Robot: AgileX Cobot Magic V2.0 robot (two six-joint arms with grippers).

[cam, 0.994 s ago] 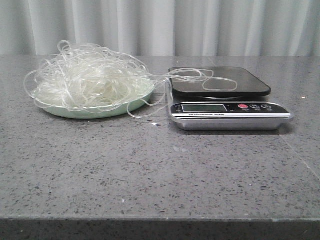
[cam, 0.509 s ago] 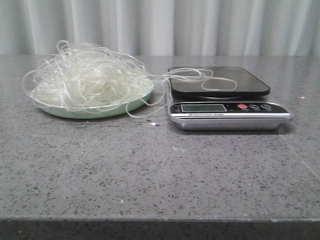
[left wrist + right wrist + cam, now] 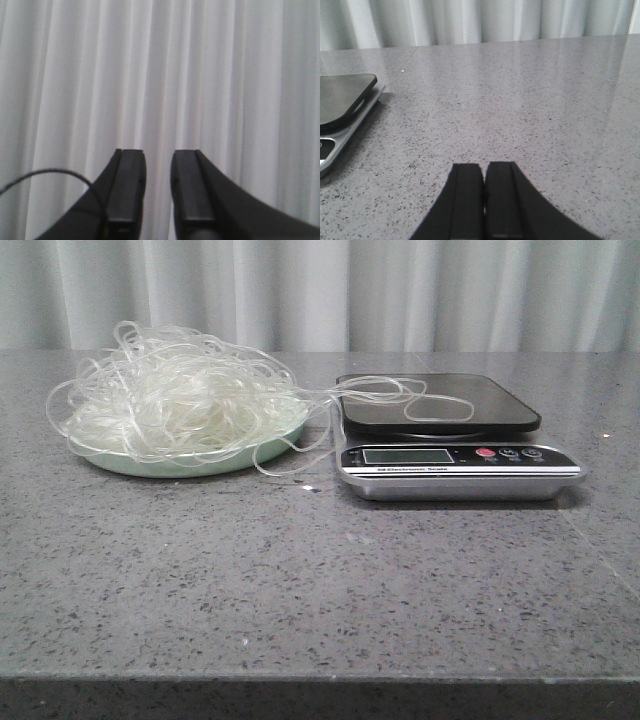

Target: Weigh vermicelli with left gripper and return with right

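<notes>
Change: nothing on my table has shifted since a second ago; only the framing wobbles a hair.
Vermicelli: the vermicelli (image 3: pixel 175 400) sits heaped on the pale green plate (image 3: pixel 215 462), with a few stray loops trailing across onto the black platform of the scale (image 3: pixel 455 436).
Left gripper: my left gripper (image 3: pixel 158 192) is raised, facing the curtain (image 3: pixel 160 75), its fingers a narrow gap apart and empty.
Right gripper: my right gripper (image 3: pixel 484 200) hangs low over the bare table (image 3: pixel 520 110) beside the scale, fingers pressed together, holding nothing.
Progress: I judge weighing not yet begun; lifting, weighing and returning all remain.
</notes>
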